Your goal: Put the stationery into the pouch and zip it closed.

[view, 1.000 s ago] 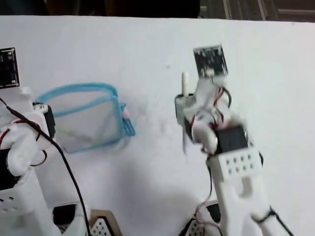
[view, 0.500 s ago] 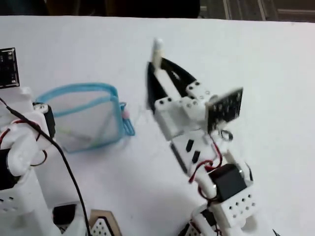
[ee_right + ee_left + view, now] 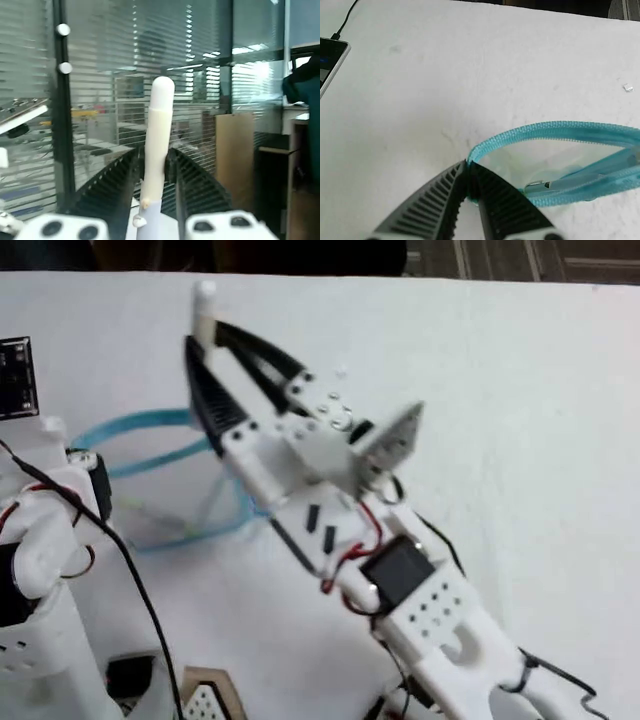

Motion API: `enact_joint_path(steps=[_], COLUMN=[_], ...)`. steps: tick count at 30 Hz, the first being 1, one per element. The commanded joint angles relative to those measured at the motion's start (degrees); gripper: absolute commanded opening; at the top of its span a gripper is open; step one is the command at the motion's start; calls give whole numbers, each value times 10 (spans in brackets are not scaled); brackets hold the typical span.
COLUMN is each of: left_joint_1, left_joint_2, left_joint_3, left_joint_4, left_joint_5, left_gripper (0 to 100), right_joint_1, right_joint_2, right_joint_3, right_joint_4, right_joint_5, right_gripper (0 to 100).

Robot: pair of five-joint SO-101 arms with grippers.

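A clear pouch with a blue zipper rim lies at the table's left, its mouth open. My left gripper is shut on the end corner of the blue rim; a small metal zipper pull sits along the near rim. My right gripper hangs above the pouch's far right part, shut on a white pen that sticks out past the fingertips. In the right wrist view the pen stands between the black fingers, pointing out at the room.
A dark flat device lies at the left edge of the left wrist view. A tiny scrap lies beyond the pouch. The left arm's white body and black cable fill the near left corner.
The right arm has swung left and tilted over with the pen, from the table's middle to above the pouch. The pouch and left arm have stayed put.
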Motion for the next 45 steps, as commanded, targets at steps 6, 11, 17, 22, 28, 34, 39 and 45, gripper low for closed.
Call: enact_joint_path(steps=[6, 11, 17, 22, 28, 34, 39, 45], left_joint_1=[9, 9, 9, 9, 9, 9, 9, 9], left_joint_2=[40, 40, 40, 40, 40, 41, 41, 40], left_joint_3=[26, 27, 27, 27, 27, 27, 26, 25], left_joint_4=[18, 18, 18, 18, 18, 18, 18, 18], left_joint_5=[-4, -4, -4, -4, -4, -4, -4, -4], left_gripper=[23, 23, 23, 23, 23, 23, 23, 23], right_joint_1=[-15, -22, -26, -27, -17, 69, 118, 111], right_joint_2=[43, 63, 75, 58, 19, 8, -4, -77], right_joint_3=[9, 76, 103, 100, 71, 34, 62, 207], right_joint_4=[-11, -7, 10, 65, 92, 130, 267, 314], right_joint_5=[-2, 40, 65, 62, 60, 60, 65, 65], right_gripper=[17, 17, 34, 273, 308, 258, 220, 218])
